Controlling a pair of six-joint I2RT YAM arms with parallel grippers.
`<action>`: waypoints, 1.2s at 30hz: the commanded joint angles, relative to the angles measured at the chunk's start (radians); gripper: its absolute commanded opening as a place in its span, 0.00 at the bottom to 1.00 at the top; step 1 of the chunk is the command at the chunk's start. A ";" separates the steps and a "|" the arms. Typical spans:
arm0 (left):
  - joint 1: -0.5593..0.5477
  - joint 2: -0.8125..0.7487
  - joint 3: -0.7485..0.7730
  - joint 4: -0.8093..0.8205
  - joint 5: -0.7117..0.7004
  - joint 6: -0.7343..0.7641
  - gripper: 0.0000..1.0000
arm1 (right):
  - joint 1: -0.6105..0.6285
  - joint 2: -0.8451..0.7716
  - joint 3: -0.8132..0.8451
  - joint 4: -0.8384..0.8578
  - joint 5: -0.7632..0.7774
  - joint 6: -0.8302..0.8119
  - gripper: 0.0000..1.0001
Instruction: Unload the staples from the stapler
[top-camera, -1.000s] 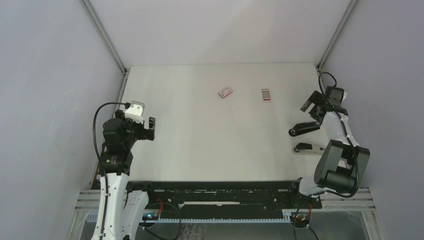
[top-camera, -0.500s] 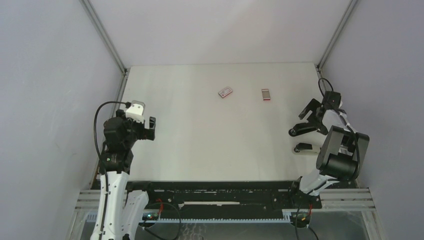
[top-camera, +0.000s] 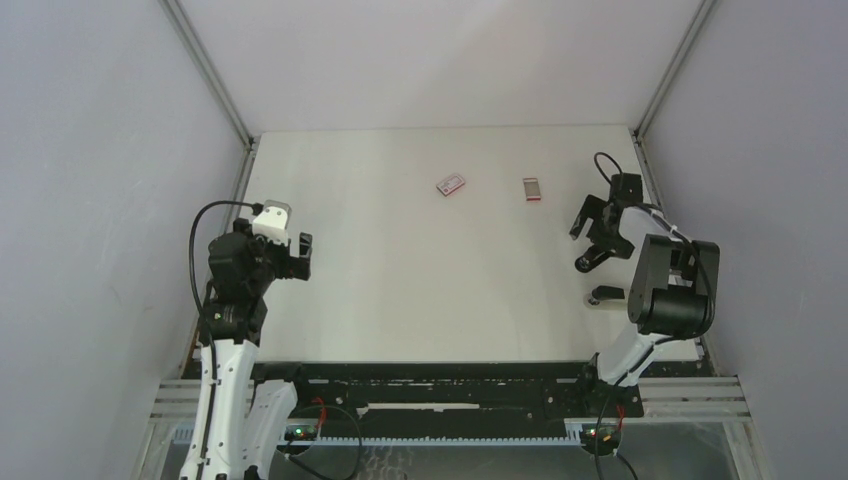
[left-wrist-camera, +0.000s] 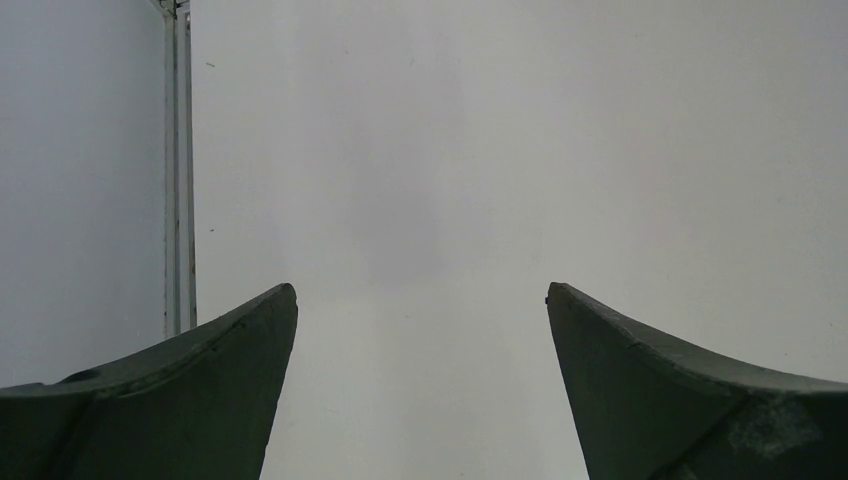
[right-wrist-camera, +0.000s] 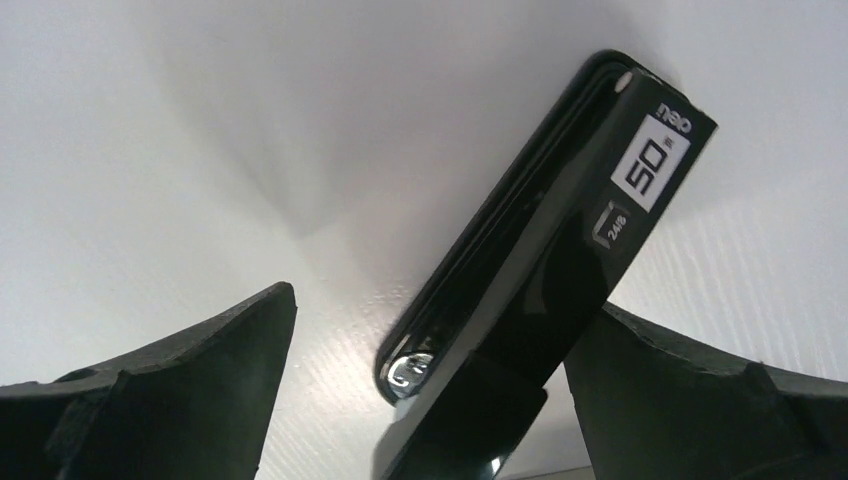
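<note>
The black stapler (right-wrist-camera: 560, 250) lies on the white table, with a white "50" label on its top; in the top view only its near end (top-camera: 592, 259) shows below the right wrist. My right gripper (right-wrist-camera: 445, 300) is open and hangs low over the stapler, which lies between the fingers, close to the right finger (right-wrist-camera: 700, 390). In the top view the right gripper (top-camera: 594, 230) is at the table's right side. My left gripper (left-wrist-camera: 420, 295) is open and empty over bare table at the left (top-camera: 298, 256). No grey strip of staples shows in any view.
A second dark bar (top-camera: 606, 295) lies just nearer than the stapler, by the right arm. Two small reddish boxes (top-camera: 450, 185) (top-camera: 532, 190) lie at the back middle. A metal rail (left-wrist-camera: 180, 170) runs along the table's left edge.
My right arm has swung in from the right edge and come down over the stapler, covering most of it in the top view. The left arm has not moved.
</note>
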 joint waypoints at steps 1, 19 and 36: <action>-0.007 0.003 -0.011 0.035 -0.004 0.007 1.00 | 0.075 0.015 0.075 -0.002 0.030 -0.074 1.00; -0.007 -0.001 -0.011 0.033 -0.007 0.008 1.00 | 0.339 0.078 0.154 -0.024 0.212 -0.229 0.78; -0.007 -0.008 -0.012 0.032 -0.006 0.008 1.00 | 0.361 0.023 0.142 -0.040 0.255 -0.236 0.34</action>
